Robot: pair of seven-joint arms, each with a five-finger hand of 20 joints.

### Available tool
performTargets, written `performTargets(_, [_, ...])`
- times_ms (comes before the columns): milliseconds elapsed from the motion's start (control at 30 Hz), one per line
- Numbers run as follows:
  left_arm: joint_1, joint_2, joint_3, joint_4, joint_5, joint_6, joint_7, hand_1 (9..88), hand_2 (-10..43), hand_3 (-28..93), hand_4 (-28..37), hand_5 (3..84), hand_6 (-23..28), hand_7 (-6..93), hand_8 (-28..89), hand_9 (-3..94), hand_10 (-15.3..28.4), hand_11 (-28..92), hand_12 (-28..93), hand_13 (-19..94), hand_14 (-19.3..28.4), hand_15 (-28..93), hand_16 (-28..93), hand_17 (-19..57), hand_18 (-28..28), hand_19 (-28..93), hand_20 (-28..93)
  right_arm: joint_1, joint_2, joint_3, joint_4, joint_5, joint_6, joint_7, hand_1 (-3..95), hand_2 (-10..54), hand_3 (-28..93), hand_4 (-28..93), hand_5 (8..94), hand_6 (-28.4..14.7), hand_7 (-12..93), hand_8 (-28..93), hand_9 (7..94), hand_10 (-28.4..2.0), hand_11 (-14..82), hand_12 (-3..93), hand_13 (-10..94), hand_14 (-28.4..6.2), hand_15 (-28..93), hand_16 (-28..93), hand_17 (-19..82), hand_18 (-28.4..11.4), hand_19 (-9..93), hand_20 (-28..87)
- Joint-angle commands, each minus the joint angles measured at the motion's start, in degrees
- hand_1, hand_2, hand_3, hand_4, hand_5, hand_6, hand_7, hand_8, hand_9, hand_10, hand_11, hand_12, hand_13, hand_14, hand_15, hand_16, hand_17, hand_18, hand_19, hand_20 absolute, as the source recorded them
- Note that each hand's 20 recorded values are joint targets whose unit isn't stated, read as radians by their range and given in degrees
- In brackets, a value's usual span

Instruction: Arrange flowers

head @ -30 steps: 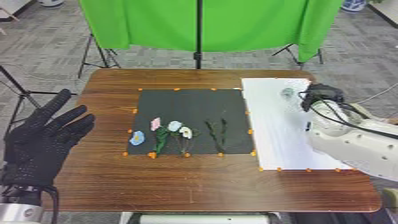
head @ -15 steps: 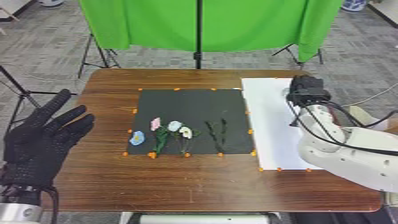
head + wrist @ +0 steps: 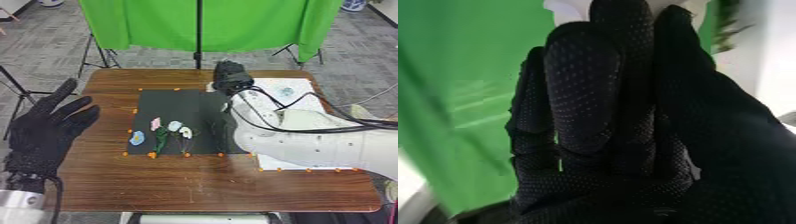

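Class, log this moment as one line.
right hand apparently pinching pale flower near far edge of dark mat | left hand open, left side of table | pink flower on mat

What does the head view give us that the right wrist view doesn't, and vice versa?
Head view: left hand, table, dark mat, blue flower, pink flower.
Right wrist view: close-up of a pale thing just beyond the right hand, can't tell what it is.
Both: right hand, green cloth.
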Motion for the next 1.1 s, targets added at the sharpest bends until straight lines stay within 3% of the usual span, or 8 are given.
performTargets(33, [-1.47,1.61,-1.27,0.88,0.46,-2.82,-1.56,22.5,8.2,75,-26.4,28.7,6.5,16.6,-11,27.0,20.6,27,12,20,27.8,50,-9,-9.0,28.4,57,24,0.10,-4.97,-3.51,-1.04,-0.14,-2.04,2.71,54.2,-9.5,69,-28,87.0,3.3,17,3,93.7,-5.9,11.7,30.3,83,-2.0,60,21,31,-16.7,82,20])
performTargets(167, [0.24,1.09,-1.93,0.72,0.22,-2.35,-1.14,22.5,8.2,75,-26.3,28.7,6.5,16.6,-11,27.1,20.6,27,12,20,27.9,50,-9,-8.9,28.4,57,24,-1.24,-4.16,-3.72,-0.25,-0.79,-2.57,4.46,54.0,-9.5,69,-28,86.9,3.3,17,3,93.7,-6.0,11.5,30.4,82,-2.1,60,20,30,-16.8,82,20])
performTargets(300, [0.56,0.41,-1.84,0.71,0.28,-2.97,-2.05,22.5,8.1,75,-26.4,28.8,6.5,16.7,-11,27.1,20.6,27,12,20,27.8,50,-9,-8.9,28.4,57,24,-2.46,-3.02,-2.83,-0.50,-0.99,-4.59,5.88,53.9,-9.5,69,-28,86.8,3.3,17,2,93.7,-6.1,11.6,30.3,82,-2.2,60,20,30,-16.9,82,20])
performTargets(500, [-0.53,0.80,-1.49,0.97,0.39,-3.31,-2.29,22.4,8.1,75,-26.4,28.7,6.4,16.7,-11,27.1,20.5,27,12,20,27.7,50,-9,-8.8,28.4,57,24,-2.12,-1.52,-4.89,-1.15,-2.29,-3.42,6.20,53.4,-9.5,70,-28,86.7,3.3,17,2,93.7,-6.2,11.8,30.2,82,-2.5,60,20,30,-17.1,82,21])
performTargets(667, [-0.23,0.81,-1.51,0.79,0.28,-2.64,-1.60,22.4,8.1,75,-26.5,28.8,6.5,16.6,-11,27.1,20.5,27,12,20,27.8,50,-9,-8.9,28.4,57,24,-2.51,-1.42,-4.65,-1.23,-1.04,-5.29,5.13,52.4,-9.5,70,-28,86.0,4.1,16,1,93.3,-6.4,12.8,29.5,82,-2.7,60,20,30,-17.2,82,21])
performTargets(800, [-0.66,0.57,-1.45,0.94,0.49,-3.15,-2.26,22.4,8.1,75,-26.5,28.7,6.4,16.8,-11,27.0,20.5,27,12,20,27.9,50,-9,-8.9,28.4,57,24,-3.80,-0.51,-2.30,-2.20,-0.12,-10.57,3.94,49.0,-9.5,70,-28,80.3,3.9,15,-1,90.7,-7.3,17.4,25.9,80,-3.7,61,19,28,-17.7,81,22])
performTargets(900, [-0.95,0.58,-1.13,0.99,0.39,-2.62,-2.52,22.4,8.1,75,-26.5,28.7,6.4,16.7,-11,27.0,20.5,27,12,21,27.9,50,-9,-8.9,28.4,57,24,-3.30,-0.38,-2.68,-2.41,0.88,-9.59,3.71,40.5,-9.5,78,-28,69.5,3.1,16,-11,85.3,-9.1,23.9,19.2,77,-4.9,62,18,26,-18.3,80,22])
performTargets(1100, [-0.99,0.15,-0.98,0.99,0.36,-2.50,-3.26,22.5,8.2,75,-26.3,28.7,6.4,16.7,-11,27.0,20.6,27,12,21,27.9,50,-9,-8.9,28.4,57,24,-3.23,0.54,-2.11,-3.19,-0.13,-11.62,5.20,35.4,-9.5,78,-28,63.3,1.4,14,-13,83.1,-10.1,25.8,17.1,76,-6.3,63,17,25,-19.7,80,23])
